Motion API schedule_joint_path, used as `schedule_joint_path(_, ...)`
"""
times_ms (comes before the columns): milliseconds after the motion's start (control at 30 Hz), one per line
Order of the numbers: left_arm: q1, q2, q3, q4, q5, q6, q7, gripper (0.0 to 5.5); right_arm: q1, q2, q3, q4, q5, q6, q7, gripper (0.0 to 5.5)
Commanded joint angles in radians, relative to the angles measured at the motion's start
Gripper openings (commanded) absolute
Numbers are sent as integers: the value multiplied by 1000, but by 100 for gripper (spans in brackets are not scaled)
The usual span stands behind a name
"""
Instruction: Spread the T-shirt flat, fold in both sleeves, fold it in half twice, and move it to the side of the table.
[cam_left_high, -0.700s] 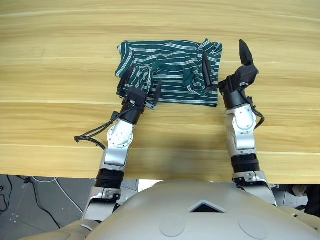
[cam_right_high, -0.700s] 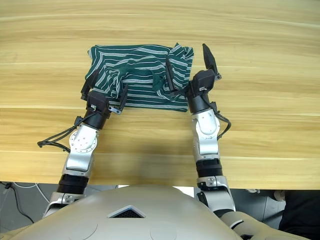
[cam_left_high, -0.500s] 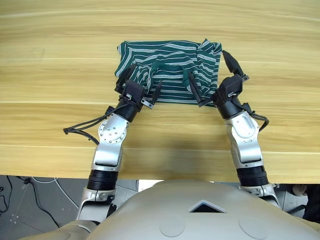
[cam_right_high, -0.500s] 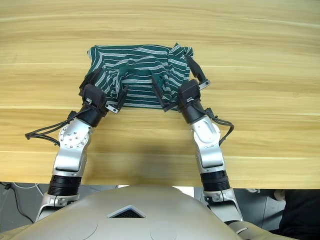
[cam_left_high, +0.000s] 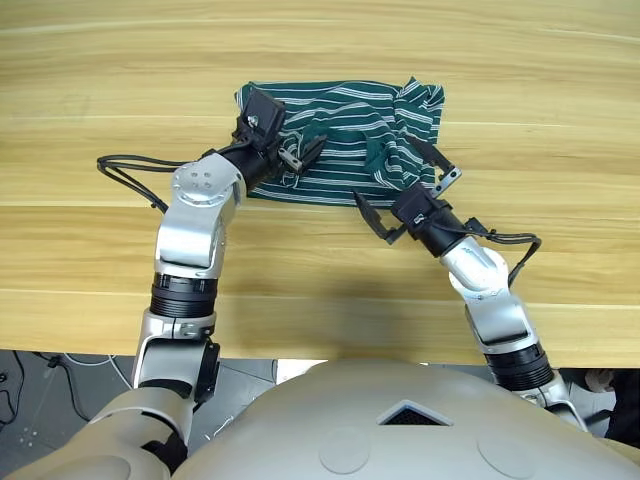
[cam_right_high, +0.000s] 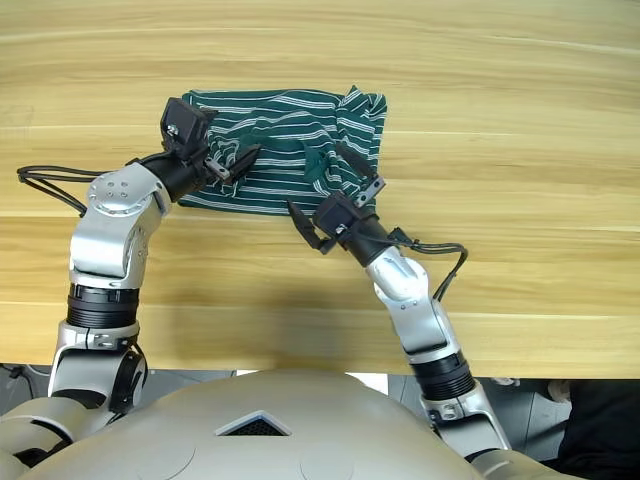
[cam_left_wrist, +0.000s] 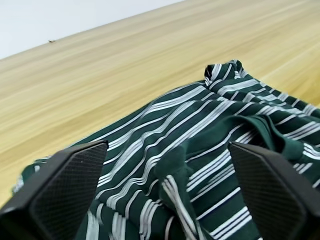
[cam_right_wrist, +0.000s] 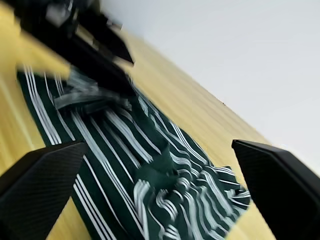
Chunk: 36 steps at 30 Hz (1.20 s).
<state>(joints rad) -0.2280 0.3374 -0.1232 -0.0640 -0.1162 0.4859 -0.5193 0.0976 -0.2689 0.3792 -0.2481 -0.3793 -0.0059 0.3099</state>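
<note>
Now my left jaws and right jaws hang released at the rumpled T-shirt (cam_left_high: 345, 110), likely poised to pinch and spread it.

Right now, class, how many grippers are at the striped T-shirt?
2. The left gripper, open, is over the left part of the T-shirt; the right gripper, open, is at its near right edge.

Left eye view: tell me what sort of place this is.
Likely an indoor lab or test room: a long wooden table, a single striped T-shirt lying on it, and a plain white wall behind the table in the left wrist view.
</note>
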Motion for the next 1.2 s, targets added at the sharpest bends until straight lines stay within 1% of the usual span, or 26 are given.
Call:
schedule_joint_path(33,-26,-3,-25,35,22,-3,3,445,-31,-12,38,2,-69,38,14,540)
schedule_joint_path(133,-37,-10,-40,79,32,-10,5,445,-65,-4,59,49,-94,39,8,540)
schedule_joint_path(233,-40,-19,-58,103,44,-24,5,445,-97,6,56,88,-99,33,-11,540)
schedule_joint_path(367,-31,-24,-67,109,54,-35,4,445,-109,21,42,143,-85,29,-36,540)
schedule_joint_path(500,-50,-26,-72,114,66,-43,8,445,-163,3,10,237,-97,47,-47,540)
schedule_joint_path(600,-56,-28,-78,109,73,-46,5,445,-190,-11,-7,239,-100,79,-25,540)
schedule_joint_path(867,-54,-37,-84,118,86,-63,5,445,-202,-15,0,259,-93,142,11,540)
schedule_joint_path(1100,-53,-40,-89,125,94,-75,8,448,-209,-3,-1,268,-80,155,19,421)
schedule_joint_path(1200,-46,-41,-93,131,100,-83,8,448,-222,10,7,280,-81,154,18,362)
